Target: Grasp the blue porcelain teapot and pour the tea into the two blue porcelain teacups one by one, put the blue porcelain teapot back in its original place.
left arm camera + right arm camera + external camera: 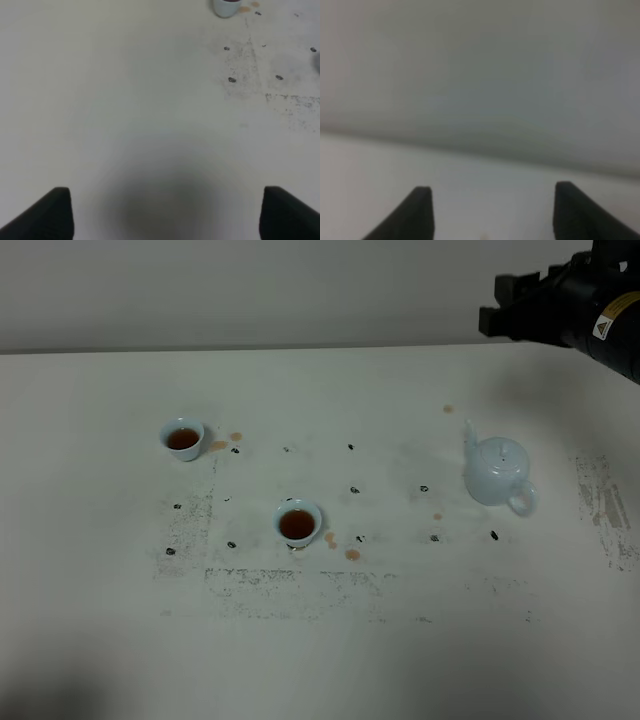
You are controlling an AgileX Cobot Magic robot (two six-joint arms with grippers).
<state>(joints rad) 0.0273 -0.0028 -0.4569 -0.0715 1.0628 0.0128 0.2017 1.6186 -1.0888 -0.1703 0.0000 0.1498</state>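
The pale blue teapot (498, 472) stands upright on the white table (320, 660) at the right, spout to the far left, handle to the near right. Two small blue teacups hold reddish-brown tea: one at the far left (182, 438), one near the middle (298, 522). The far-left cup also shows at the edge of the left wrist view (226, 7). My right gripper (505, 306) is raised at the far right, well above and behind the teapot; in the right wrist view (492, 210) it is open and empty. My left gripper (167, 212) is open and empty over bare table.
Small tea spills lie beside each cup (352, 554) and near the teapot (448, 409). Several small dark marks (354, 490) dot the table, and worn grey patches (260, 580) run across the middle. A pale wall stands behind the table.
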